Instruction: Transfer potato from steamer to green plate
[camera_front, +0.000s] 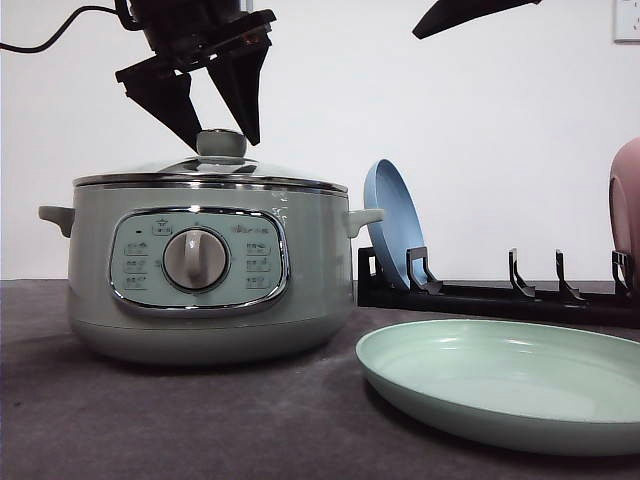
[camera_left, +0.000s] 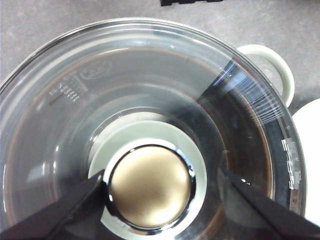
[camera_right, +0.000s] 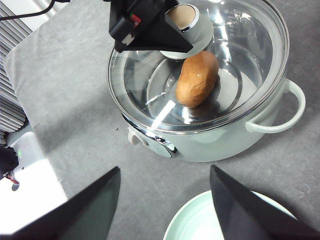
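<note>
The steamer (camera_front: 200, 270) stands at the left with its glass lid (camera_right: 240, 45) on. Through the glass the brown-orange potato (camera_right: 197, 79) lies inside. My left gripper (camera_front: 223, 138) hangs open right over the lid knob (camera_front: 221, 142), one finger on each side; in the left wrist view the fingers (camera_left: 75, 205) flank the knob (camera_left: 150, 185) without touching it. The green plate (camera_front: 500, 380) lies empty in front and to the right of the steamer. My right gripper (camera_right: 165, 170) is open and empty, high above the table between steamer and green plate (camera_right: 220, 222).
A black dish rack (camera_front: 480, 295) stands behind the green plate, holding a blue plate (camera_front: 395, 220) upright at its left end and a pink plate (camera_front: 627, 200) at the right edge. The steamer's side handle (camera_right: 285, 110) juts toward the plate.
</note>
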